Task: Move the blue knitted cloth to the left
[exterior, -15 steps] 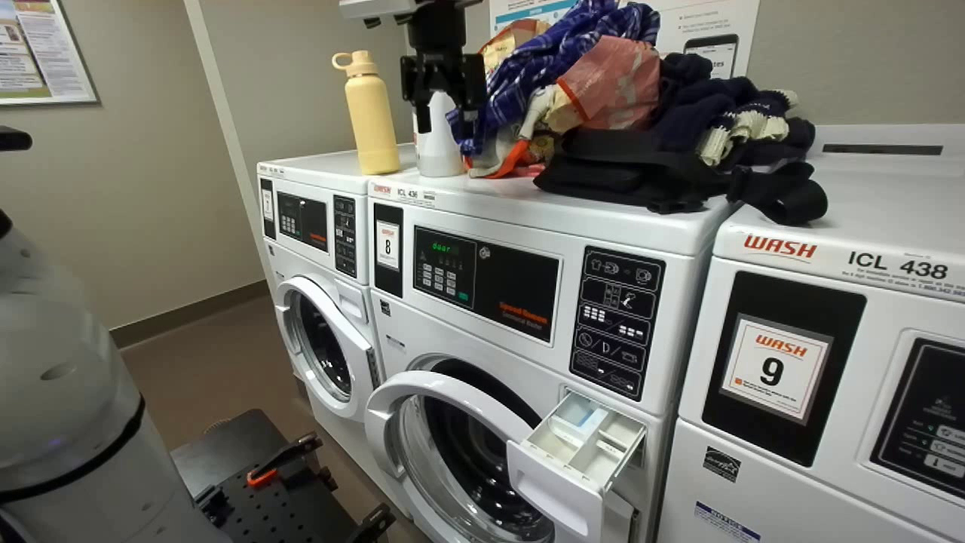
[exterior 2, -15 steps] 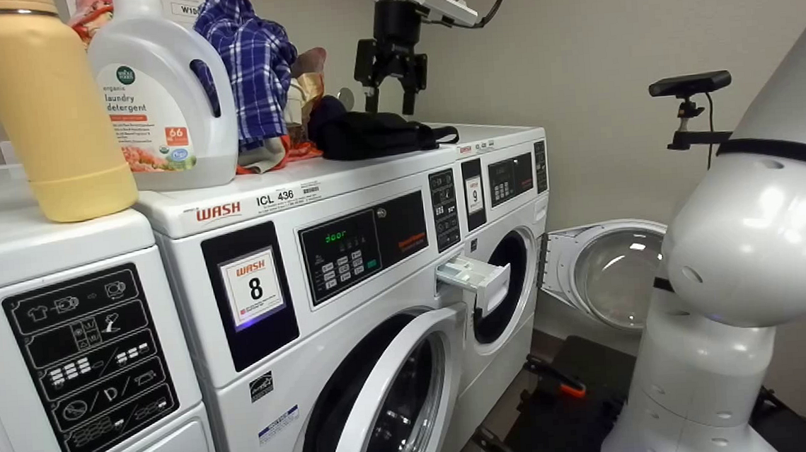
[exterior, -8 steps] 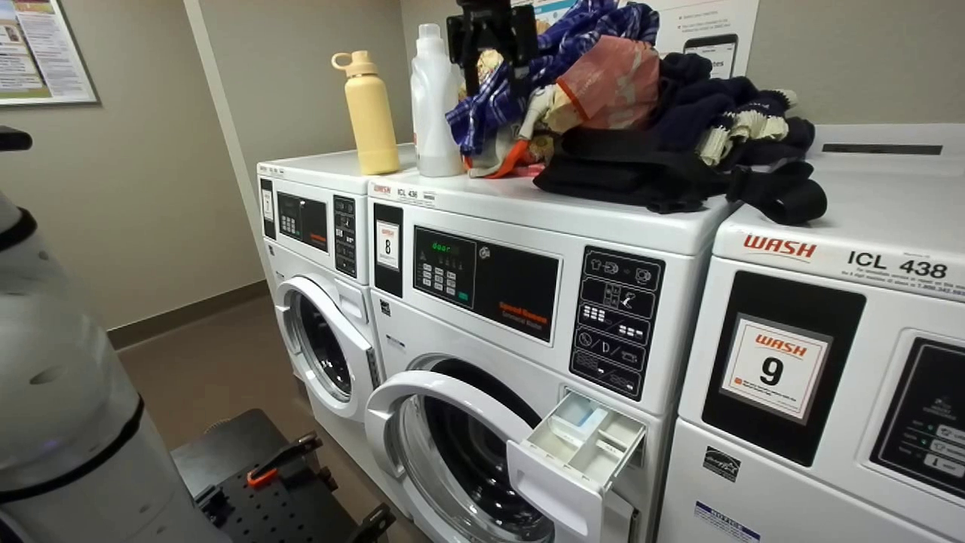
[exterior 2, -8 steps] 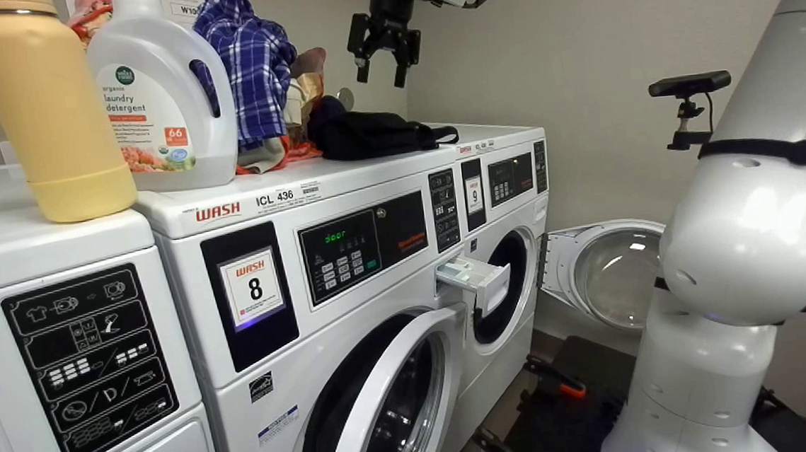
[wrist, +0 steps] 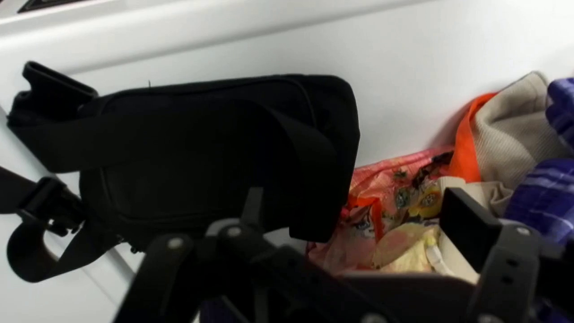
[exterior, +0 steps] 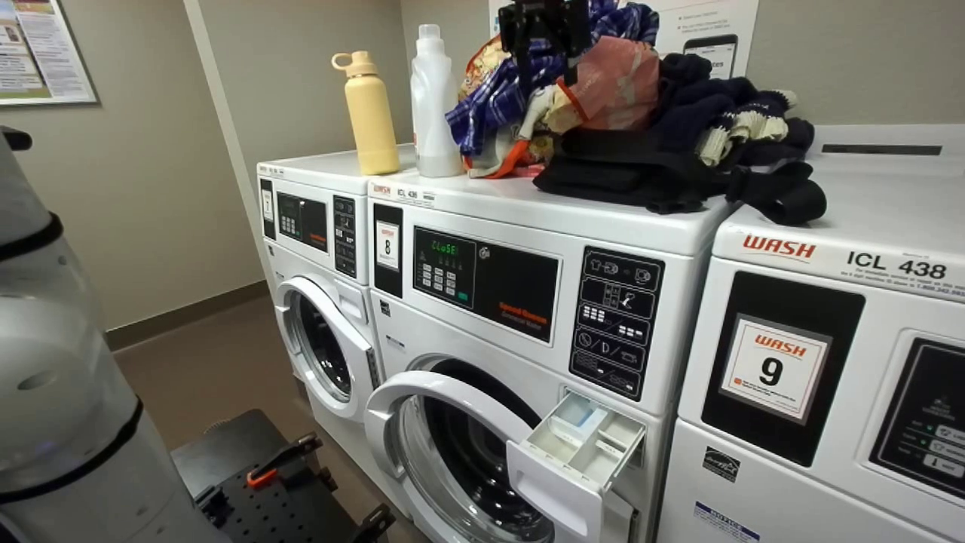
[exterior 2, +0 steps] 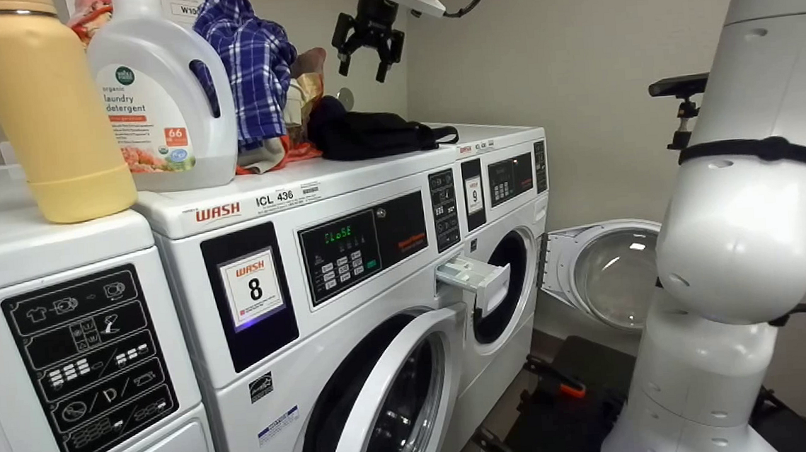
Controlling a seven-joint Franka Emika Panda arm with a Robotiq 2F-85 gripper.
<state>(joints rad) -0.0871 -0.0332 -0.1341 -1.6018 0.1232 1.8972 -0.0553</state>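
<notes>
Gripper (exterior 2: pixel 364 71) spread, upper centre in an exterior view; open gap down to black bag (exterior 2: pixel 379 134);
blue knitted cloth (exterior: pixel 701 105), bunched, cream-ribbed, upper right in an exterior view; white washer edge (exterior: pixel 528 204) below.

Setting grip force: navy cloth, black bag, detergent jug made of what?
Navy cloth: matte, likely knit, fibre unclear; cream areas look ribbed.
Black bag: matte fabric, probably nylon; visible seams, no shine.
Detergent jug: satin, likely plastic; translucent, apparent liquid line low down.

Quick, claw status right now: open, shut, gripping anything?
Black two-jawed claw: open, jaws well apart, holding nothing.
</notes>
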